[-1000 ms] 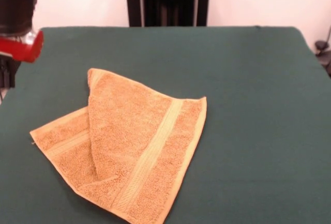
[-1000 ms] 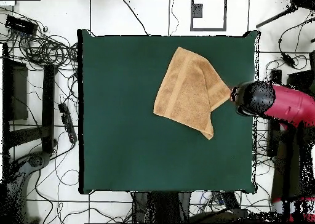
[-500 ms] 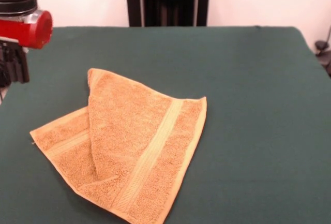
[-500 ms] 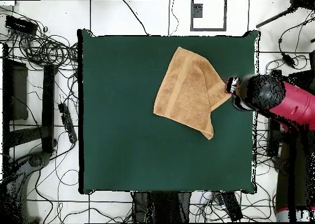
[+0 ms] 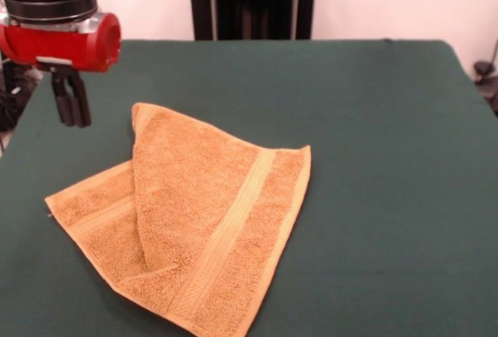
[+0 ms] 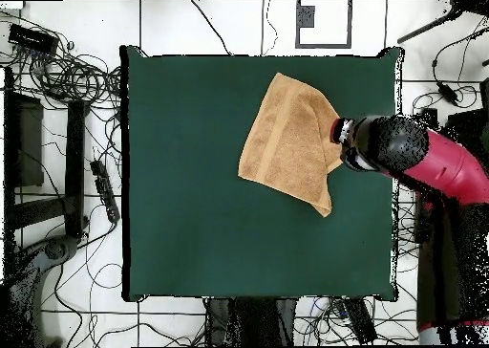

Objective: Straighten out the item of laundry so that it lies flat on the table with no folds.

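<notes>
The orange-tan towel [image 5: 210,212] lies on the dark green table [image 5: 381,158], left of the middle and towards the near edge. One part is folded over the rest, so a woven band runs slantwise across the top layer and a second band shows on the lower layer at the left. My gripper [image 5: 71,116] hangs empty above the table, just left of the towel's far corner, with its fingers close together. In the overhead view the towel [image 6: 287,139] lies at the table's [image 6: 191,191] upper right and the gripper [image 6: 341,145] is at its right corner.
The red and black arm [image 6: 430,163] reaches in over the table's right edge in the overhead view. Cables and dark stands [image 6: 57,124] lie on the floor to the left of the table. The black pedestal [image 5: 253,1] stands behind the far edge.
The gripper has moved in from near the table's edge towards the towel, and now hangs over the table beside the towel's corner. The towel has not moved.
</notes>
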### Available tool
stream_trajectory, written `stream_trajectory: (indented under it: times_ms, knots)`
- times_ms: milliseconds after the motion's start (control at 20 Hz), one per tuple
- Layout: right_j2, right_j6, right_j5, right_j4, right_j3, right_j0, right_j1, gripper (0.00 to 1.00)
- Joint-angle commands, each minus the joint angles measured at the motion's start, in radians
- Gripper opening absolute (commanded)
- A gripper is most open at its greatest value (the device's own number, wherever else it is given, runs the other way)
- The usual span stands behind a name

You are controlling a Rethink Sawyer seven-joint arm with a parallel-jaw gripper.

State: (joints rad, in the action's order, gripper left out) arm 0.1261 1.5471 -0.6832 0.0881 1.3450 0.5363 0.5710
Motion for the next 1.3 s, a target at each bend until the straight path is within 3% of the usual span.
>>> stream_trajectory:
  times_ms: [50, 250, 650, 800, 1300]
  knots:
    - [0.154, 0.199, 0.048, -0.137, 0.205, -0.030, -0.026, 0.00]
    - [0.212, 0.180, 0.051, -0.229, 0.247, 0.003, -0.030, 0.00]
    - [0.246, 0.135, 0.052, -0.306, 0.276, 0.030, -0.041, 0.00]
    - [0.322, 0.099, 0.072, -0.361, 0.318, 0.078, -0.051, 0.00]
    - [0.456, 0.045, 0.158, -0.353, 0.365, 0.167, -0.120, 0.00]
